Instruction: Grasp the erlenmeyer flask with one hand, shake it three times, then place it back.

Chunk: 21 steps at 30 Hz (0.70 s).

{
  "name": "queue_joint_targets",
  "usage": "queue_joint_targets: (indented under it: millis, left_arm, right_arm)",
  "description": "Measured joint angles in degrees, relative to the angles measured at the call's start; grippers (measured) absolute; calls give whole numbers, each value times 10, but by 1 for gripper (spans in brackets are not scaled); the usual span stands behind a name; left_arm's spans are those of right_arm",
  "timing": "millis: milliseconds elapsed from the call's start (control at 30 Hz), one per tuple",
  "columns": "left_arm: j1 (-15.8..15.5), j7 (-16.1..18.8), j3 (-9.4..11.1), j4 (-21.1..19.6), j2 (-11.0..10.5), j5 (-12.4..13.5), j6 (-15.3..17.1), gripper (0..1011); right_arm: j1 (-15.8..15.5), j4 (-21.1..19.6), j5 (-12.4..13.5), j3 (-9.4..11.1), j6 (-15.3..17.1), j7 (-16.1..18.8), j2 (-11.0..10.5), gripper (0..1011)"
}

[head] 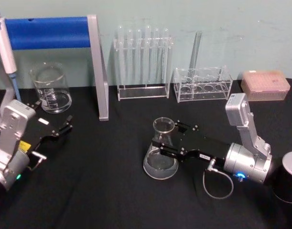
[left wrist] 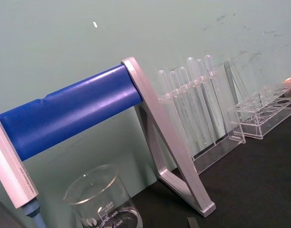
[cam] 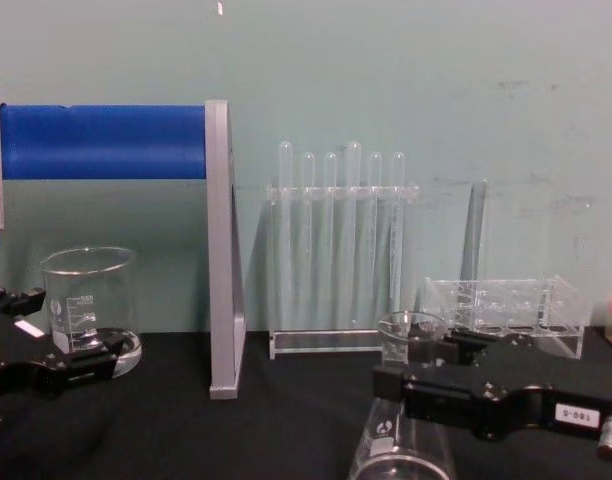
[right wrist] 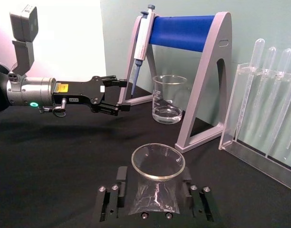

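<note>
One gripper is on it: the right gripper [head: 164, 139] has its jaws closing on the neck of the erlenmeyer flask [head: 160, 164], which stands upright on the black table [head: 103, 191] (base flat, mid-table). Left gripper [head: 67, 125] hangs well apart at the flask's nine o'clock, jaws spread.

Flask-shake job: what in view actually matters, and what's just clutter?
In play: erlenmeyer flask; right pincer, closing on its neck.

Lying about: beaker; test tube rack; low clear rack; pink tip box; pipette stand; left pincer, open, parked at the table's left.
</note>
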<state>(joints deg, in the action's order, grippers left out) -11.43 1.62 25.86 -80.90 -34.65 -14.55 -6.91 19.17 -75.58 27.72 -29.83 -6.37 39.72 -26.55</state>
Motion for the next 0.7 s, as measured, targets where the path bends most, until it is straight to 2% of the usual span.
queue_joint_targets:
  millis: [67, 100, 167, 200, 300, 700]
  left_arm:
    - [0, 0, 0, 0, 0, 0, 0, 1001]
    - [0, 0, 0, 0, 0, 0, 0, 1001]
    - [0, 0, 0, 0, 0, 0, 0, 1001]
    - [0, 0, 0, 0, 0, 0, 0, 1001]
    - [0, 0, 0, 0, 0, 0, 0, 1001]
    - [0, 0, 0, 0, 0, 0, 0, 1001]
  right_arm:
    - [0, 0, 0, 0, 0, 0, 0, 656]
    - [0, 0, 0, 0, 0, 0, 0, 596]
    - [0, 0, 0, 0, 0, 0, 0, 565]
    - [0, 0, 0, 0, 0, 0, 0, 496]
    - [0, 0, 0, 0, 0, 0, 0, 448]
    - [0, 0, 1, 0, 0, 1, 0, 448]
